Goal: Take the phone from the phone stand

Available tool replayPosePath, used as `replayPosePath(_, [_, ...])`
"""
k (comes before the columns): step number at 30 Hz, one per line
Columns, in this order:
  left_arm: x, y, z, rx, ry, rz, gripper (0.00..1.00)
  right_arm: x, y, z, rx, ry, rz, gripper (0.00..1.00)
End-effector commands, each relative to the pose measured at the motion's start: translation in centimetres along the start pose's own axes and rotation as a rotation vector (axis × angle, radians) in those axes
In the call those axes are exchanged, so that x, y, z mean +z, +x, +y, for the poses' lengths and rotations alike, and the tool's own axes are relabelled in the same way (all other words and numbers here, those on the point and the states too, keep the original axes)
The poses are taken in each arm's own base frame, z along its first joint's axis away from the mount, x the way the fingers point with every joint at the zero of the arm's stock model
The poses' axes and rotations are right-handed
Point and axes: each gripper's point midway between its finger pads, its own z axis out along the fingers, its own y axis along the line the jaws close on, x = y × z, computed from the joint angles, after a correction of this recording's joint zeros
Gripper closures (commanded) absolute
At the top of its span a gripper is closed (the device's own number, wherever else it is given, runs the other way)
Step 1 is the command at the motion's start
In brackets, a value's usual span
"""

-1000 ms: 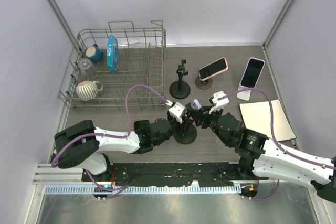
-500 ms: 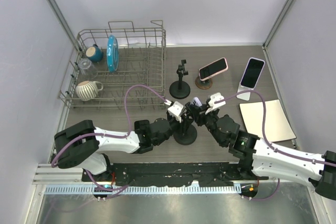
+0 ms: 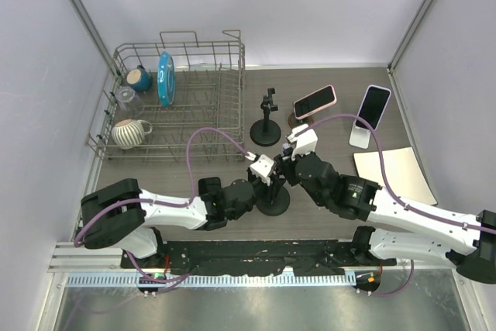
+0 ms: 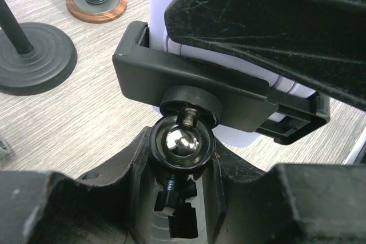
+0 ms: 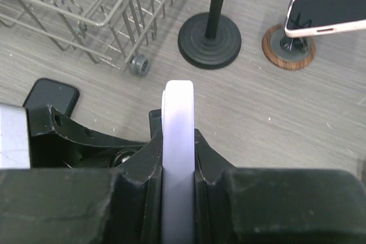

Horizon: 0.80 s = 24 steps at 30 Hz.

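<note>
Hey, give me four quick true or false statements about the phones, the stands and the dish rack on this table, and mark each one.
1. The right fingers are shut on the white phone. True.
2. The white phone is already free of the black clamp phone stand. False: the clamp grips it.
3. A pink-cased phone sits on a round wooden base. True.
4. The metal wire dish rack holds nothing. False: a blue plate and a striped mug are in it.
</note>
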Motion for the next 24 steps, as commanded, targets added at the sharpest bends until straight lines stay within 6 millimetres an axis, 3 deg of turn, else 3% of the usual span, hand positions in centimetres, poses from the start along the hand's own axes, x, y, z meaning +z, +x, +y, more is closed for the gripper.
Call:
replayPosePath(1, [0.2, -2.4, 2.2, -0.011, -0.135, -0.071, 1.0, -2.0, 3.1, -0.8, -0.034, 0.058, 0.193, 0.99])
replayPosePath(11, [-0.6, -1.6, 6.8, -0.025, -0.365, -0.052, 1.0, -4.3, 7.5, -0.8, -0.032, 0.04, 0.407, 0.99])
replayPosePath(14, [-0.5, -1.4, 6.8, -0.037, -0.363, -0.047, 1.0, -4.5, 8.2, -0.6, -0.025, 0.037, 0.431, 0.99])
replayPosePath(19, [-0.8, -1.1, 6.8, -0.079, -0.36, -0.052, 1.0, -4.2, 6.2, -4.0, 0.003, 0.243, 0.323, 0.99])
replayPosePath(24, [-1.2, -0.7, 6.4, -0.098, -0.348, -0.048, 1.0, -4.2, 5.5, -5.9, 0.002, 0.383, 0.282, 0.99])
